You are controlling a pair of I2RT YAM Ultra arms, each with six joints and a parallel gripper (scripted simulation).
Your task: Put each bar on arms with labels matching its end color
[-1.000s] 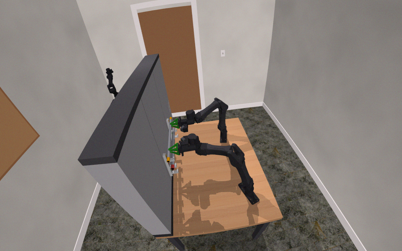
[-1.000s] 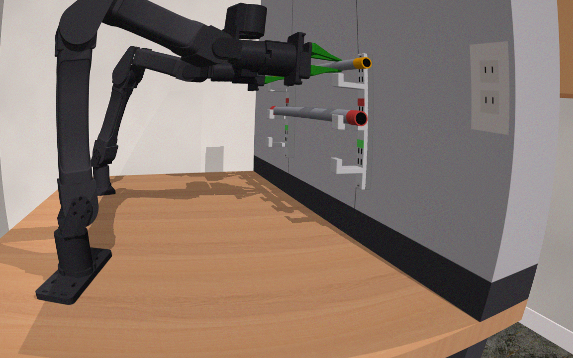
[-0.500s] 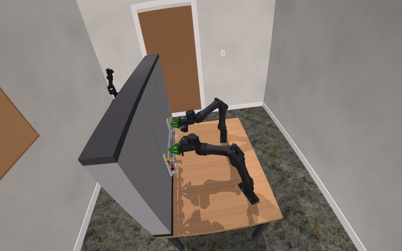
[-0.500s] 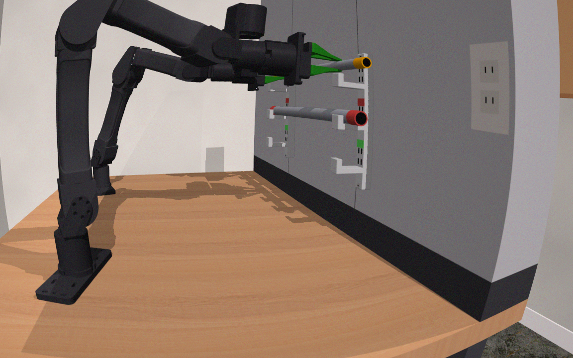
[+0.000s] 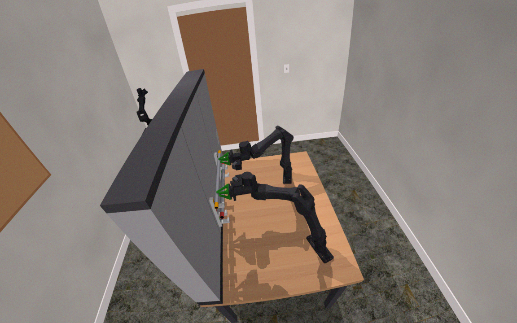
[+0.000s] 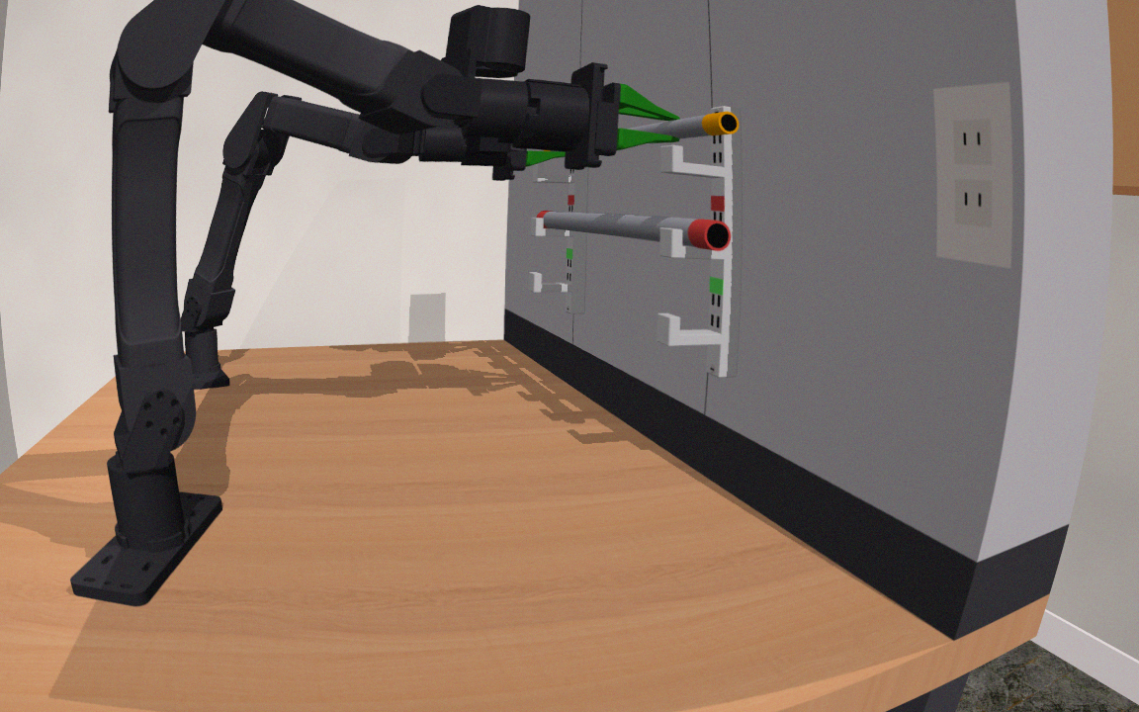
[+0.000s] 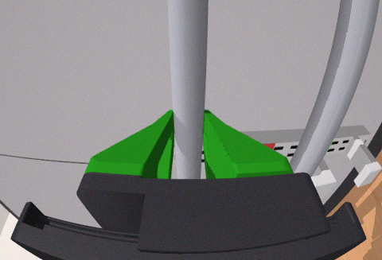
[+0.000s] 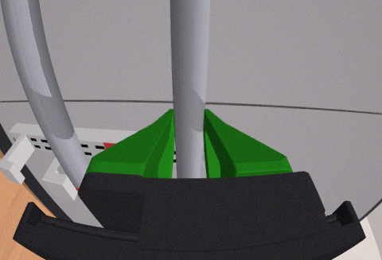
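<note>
The desk (image 5: 324, 245) (image 6: 379, 619) carries both arm bases along its near edge, the left arm's (image 5: 329, 258) toward the near-left corner, the right arm's (image 5: 287, 179) (image 6: 127, 590) toward the near-right one. Both arms reach across to the far edge, high above the top. There the left gripper (image 5: 218, 192) (image 6: 556, 152) (image 7: 189, 118) and the right gripper (image 5: 220, 159) (image 6: 678, 129) (image 8: 189, 117) are narrowed around the yellow-ended bar (image 5: 218, 176) (image 6: 699, 127) (image 7: 188, 53) (image 8: 191, 53), both holding it. Its right end is raised clear above the top rack arm. Lower, the red-ended bar (image 5: 222, 208) (image 6: 627, 225) (image 7: 346, 81) (image 8: 40, 85) rests on the middle pair, beneath red labels (image 6: 717, 203). Green labels (image 6: 716, 286) sit above the lowest pair. Farthest, the wall rack (image 5: 215, 212) (image 6: 724, 310) (image 7: 358, 130) (image 8: 36, 129) stands along the far edge.
</note>
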